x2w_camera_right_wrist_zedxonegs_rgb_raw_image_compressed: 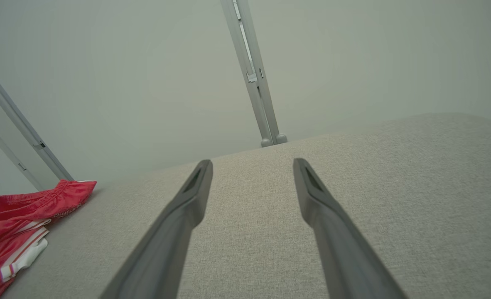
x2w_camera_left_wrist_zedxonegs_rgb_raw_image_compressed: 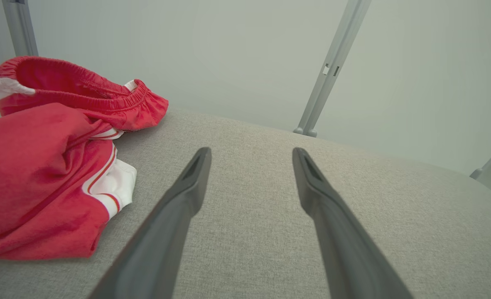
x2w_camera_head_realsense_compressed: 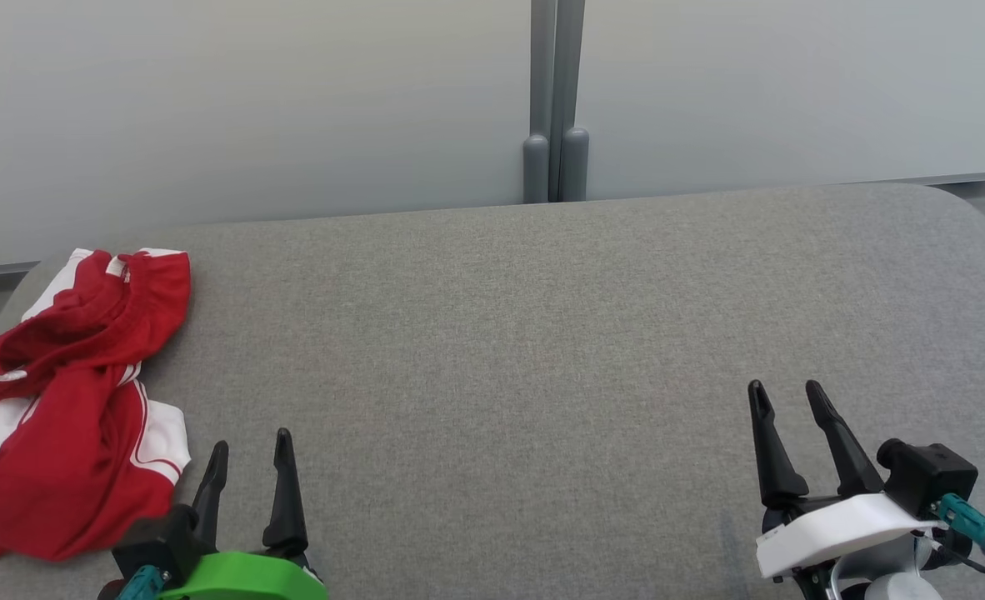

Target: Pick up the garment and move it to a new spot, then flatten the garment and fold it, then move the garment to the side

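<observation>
Head view from where I stand looking over the robot's shoulder: the garment, red shorts with white trim, lies crumpled at the far left of the grey padded table, part of it running off the left edge of that view. Its long axis runs roughly front to back along that side, with the elastic waistband at the far end and the legs bunched toward the robot. The left gripper sits low at the near edge with its two dark fingers spread wide and nothing between them. The shorts lie just beside it, off to its own left, with a strip of bare grey cloth between fabric and nearest finger in the left wrist view. The right gripper is equally wide and empty, but well apart from the shorts — almost the whole table lies between them. I'd judge nothing has been picked up yet, and the first reach falls to the left arm, swinging left and a little forward — the right would have to cross the whole surface.
</observation>
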Robot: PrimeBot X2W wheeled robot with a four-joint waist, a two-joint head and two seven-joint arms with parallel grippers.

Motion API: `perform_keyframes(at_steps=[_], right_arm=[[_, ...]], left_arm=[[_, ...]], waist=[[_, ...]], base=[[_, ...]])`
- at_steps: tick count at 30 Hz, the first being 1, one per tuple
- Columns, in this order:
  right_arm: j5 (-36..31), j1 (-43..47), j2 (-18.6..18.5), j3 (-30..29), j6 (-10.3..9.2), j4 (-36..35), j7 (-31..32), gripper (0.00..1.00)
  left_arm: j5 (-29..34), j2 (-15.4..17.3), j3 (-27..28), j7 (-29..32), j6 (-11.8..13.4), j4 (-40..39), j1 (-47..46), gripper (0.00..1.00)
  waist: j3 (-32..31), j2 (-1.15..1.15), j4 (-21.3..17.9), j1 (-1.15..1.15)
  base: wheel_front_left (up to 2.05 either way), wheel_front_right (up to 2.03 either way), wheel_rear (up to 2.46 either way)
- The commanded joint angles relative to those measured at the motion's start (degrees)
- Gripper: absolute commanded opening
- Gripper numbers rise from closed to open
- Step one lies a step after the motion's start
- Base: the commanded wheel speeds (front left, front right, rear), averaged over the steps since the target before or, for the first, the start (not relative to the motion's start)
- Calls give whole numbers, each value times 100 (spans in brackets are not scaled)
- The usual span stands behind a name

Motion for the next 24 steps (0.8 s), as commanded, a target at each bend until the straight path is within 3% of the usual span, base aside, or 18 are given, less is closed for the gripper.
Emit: perform_keyframes(at_steps=[1,24], right_arm=[[-153,-17,-35,17,14,-9,-60,100],[-1157,16,-46,140,11,-15,-328,100]], left_arm=[[117,58,-3,-54,31,-20,58,100],[799,79,-129,-207,138,-86,168,100]], waist=[[-4,17,-1,0],[-77,21,-1,0]], base=[[0,0,0],[0,0,0]])
